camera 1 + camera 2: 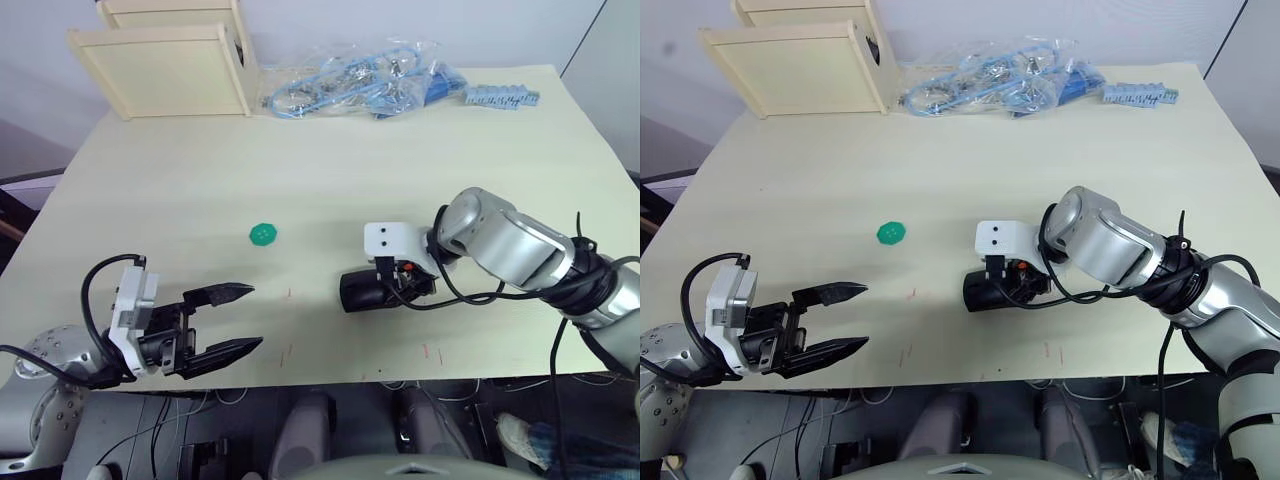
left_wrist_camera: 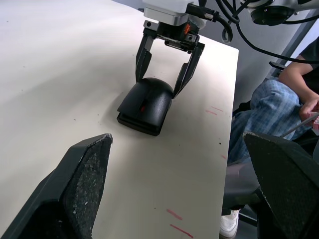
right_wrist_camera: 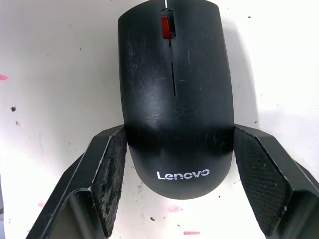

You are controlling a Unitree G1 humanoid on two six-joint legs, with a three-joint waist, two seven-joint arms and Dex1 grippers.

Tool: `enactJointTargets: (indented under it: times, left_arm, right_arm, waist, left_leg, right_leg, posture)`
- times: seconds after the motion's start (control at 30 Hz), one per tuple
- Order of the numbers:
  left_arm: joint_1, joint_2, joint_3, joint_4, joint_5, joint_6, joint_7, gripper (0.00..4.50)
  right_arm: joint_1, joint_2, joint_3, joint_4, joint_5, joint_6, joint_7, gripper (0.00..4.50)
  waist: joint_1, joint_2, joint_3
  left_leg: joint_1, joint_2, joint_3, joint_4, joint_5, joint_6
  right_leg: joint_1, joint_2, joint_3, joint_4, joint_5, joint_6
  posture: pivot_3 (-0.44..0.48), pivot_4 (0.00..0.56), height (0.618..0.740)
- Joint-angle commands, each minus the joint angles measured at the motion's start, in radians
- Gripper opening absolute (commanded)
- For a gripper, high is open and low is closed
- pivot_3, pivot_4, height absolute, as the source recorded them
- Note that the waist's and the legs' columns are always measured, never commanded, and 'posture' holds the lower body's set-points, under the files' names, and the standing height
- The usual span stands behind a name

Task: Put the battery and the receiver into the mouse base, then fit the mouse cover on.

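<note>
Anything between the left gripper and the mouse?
Nothing visible. Bare table lies between the open left gripper and the mouse cover, already on the mouse base. The right gripper straddles the cover's rear.

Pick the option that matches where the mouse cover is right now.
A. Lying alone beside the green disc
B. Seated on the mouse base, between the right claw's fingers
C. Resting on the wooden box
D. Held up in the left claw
B: the mouse cover sits on the mouse base on the table, with the right claw straddling its rear end, one finger on each side.
</note>
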Motion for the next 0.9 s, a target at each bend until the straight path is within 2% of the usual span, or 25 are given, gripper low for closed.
enactJointTargets:
  times: [0.03,0.9]
  left_arm:
    - [0.005,0.001,0.016,-0.038,-0.019,-0.004,-0.001,4.50]
    - [0.005,-0.003,0.013,-0.035,-0.016,-0.009,-0.004,4.50]
  right_arm:
    - [-0.025,-0.001,0.012,-0.013,-0.006,-0.017,0.017,3.31]
    - [-0.026,0.019,-0.004,-0.002,-0.018,-0.021,0.026,3.31]
  waist:
    - [-0.004,0.000,0.000]
    - [-0.015,0.000,0.000]
  left_leg:
    - [0.000,0.000,0.000,0.000,0.000,0.000]
    - [0.000,0.000,0.000,0.000,0.000,0.000]
  right_leg:
    - [0.000,0.000,0.000,0.000,0.000,0.000]
    - [0.000,0.000,0.000,0.000,0.000,0.000]
  posture:
    - [0.000,0.150,0.740]
    - [0.000,0.150,0.740]
